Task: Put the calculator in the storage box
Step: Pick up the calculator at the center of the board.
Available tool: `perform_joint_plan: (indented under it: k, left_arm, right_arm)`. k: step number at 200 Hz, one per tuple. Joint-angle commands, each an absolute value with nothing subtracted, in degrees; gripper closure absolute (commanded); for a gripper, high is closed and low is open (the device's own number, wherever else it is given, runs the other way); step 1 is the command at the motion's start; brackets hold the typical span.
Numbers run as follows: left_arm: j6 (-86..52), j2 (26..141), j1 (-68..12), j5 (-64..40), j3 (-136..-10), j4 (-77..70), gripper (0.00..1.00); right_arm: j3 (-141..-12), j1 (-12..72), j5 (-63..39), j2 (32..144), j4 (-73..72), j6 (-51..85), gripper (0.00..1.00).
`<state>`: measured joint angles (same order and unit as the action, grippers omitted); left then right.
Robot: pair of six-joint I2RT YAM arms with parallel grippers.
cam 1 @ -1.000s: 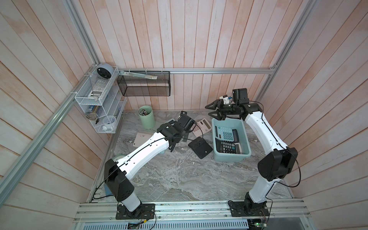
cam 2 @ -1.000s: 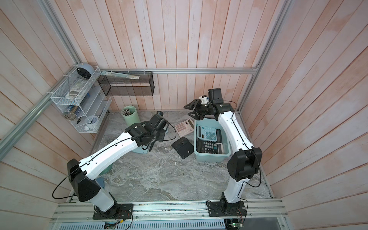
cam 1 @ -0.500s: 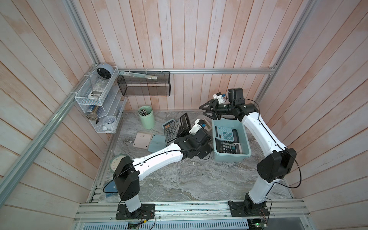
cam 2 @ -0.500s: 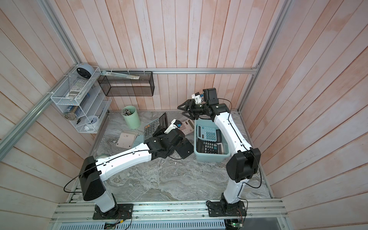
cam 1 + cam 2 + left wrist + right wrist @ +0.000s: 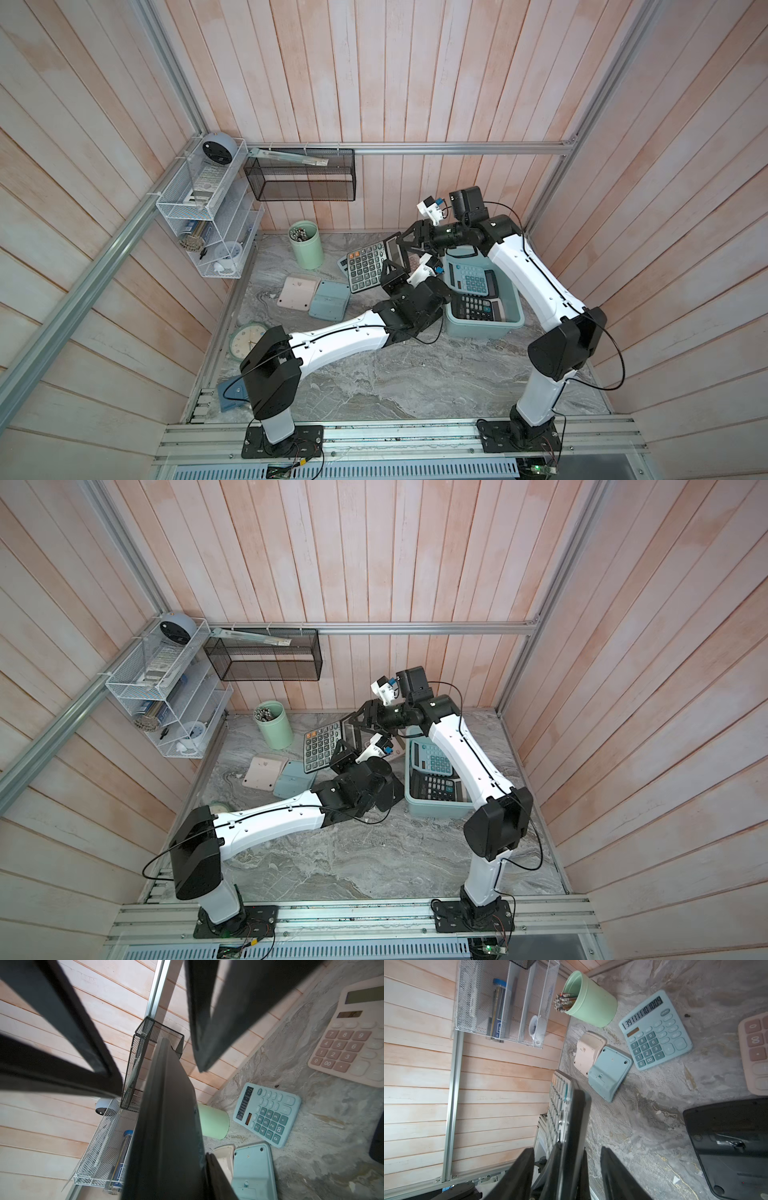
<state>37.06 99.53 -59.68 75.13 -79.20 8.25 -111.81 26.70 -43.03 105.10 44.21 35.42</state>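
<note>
Calculator (image 5: 365,266): dark grey plastic slab, held upright
Left gripper (image 5: 390,274): fingers clamped on it
Right gripper (image 5: 400,250): fingers spread, straddling its top
Storage box (image 5: 482,330): teal plastic tub, beside

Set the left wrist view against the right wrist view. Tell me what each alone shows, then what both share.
Left wrist only: the grey round device on the wire rack and the display of the pink calculator. Right wrist only: the pencils in the mint cup and the keys of the lifted calculator. Both: the rack, the cup, the lifted calculator and the face-up blue calculator.
</note>
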Motion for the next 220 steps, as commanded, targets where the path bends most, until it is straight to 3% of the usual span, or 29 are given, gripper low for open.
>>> perform_joint_plan:
  k: [1,16,51,74,84,97,133,144,196,220]
  left_arm:
    - [36.8,99.6,-59.7,76.7,-79.9,6.4,1.00]
    - [35.8,99.6,-59.6,76.4,-80.3,7.7,1.00]
    - [32.5,99.5,-59.7,75.3,-81.5,11.8,1.00]
    - [29.4,99.6,-59.7,74.6,-82.6,15.8,1.00]
    - [27.5,99.6,-59.8,73.8,-83.7,18.4,0.95]
    - [24.6,99.8,-59.7,72.3,-85.4,22.1,0.76]
    - [13.1,99.8,-59.5,65.2,-91.7,36.1,0.14]
    - [9.1,99.6,-59.2,62.8,-93.6,39.9,0.01]
    - [-6.4,98.2,-57.0,48.4,-100.5,55.2,0.00]
    - [-13.5,96.8,-51.0,38.8,-100.5,58.4,0.00]
  right_arm:
    - [-113.2,27.8,-42.8,106.6,49.4,31.8,0.47]
    - [-112.9,28.3,-43.7,106.8,48.5,32.1,0.51]
    - [-113.0,28.9,-44.7,107.2,47.0,32.9,0.77]
    - [-112.9,28.9,-44.6,107.3,46.7,33.5,0.87]
    - [-112.9,28.8,-44.5,107.4,46.6,33.9,0.93]
    - [-112.9,28.8,-43.8,107.2,46.6,34.2,1.00]
    - [-113.0,26.7,-39.2,106.2,47.8,35.6,1.00]
    - [-113.4,25.5,-37.2,105.8,49.4,35.3,1.00]
    - [-110.5,15.9,-34.6,101.1,53.3,33.4,1.00]
    - [-107.1,9.6,-34.0,97.5,53.6,32.7,1.00]
